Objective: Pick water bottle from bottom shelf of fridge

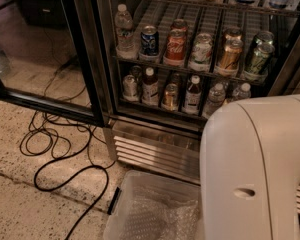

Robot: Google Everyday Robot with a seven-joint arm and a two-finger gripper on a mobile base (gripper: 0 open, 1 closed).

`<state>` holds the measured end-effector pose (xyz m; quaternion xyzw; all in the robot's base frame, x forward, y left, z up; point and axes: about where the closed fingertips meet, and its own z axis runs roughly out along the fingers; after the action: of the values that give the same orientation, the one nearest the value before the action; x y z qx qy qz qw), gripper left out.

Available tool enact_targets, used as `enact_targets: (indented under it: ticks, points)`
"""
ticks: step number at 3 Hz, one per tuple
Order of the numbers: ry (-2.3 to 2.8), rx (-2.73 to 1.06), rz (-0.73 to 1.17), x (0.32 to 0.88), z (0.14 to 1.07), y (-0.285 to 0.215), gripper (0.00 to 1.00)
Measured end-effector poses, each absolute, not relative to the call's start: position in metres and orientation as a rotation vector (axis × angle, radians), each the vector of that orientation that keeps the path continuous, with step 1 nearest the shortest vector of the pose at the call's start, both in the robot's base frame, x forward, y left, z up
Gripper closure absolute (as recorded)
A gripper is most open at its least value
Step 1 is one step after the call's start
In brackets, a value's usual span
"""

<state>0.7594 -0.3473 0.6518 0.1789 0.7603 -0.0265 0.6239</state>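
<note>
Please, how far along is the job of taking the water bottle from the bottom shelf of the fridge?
Done: the door of the fridge stands open. In hand: only the white arm shows, at lower right; the gripper is out of view. Left: the water bottle is gripped and being raised off the bottom shelf, so only lifting it out remains.

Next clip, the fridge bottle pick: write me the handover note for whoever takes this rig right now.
The gripper is out of view; only the white arm housing shows at lower right, in front of the fridge.
The water bottle is gripped and being raised off the bottom shelf, right of the dark bottles; a second clear bottle stands just left of it.
Done: the door is open, shelf exposed.
Left: finish lifting the water bottle out.
</note>
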Motion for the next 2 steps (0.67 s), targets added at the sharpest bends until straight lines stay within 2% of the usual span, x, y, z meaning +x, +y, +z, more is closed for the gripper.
enact_targets:
  ticks: [2]
  points:
    - [1.753, 0.417, -0.054, 0.7589, 0.6499, -0.3467, 1.0]
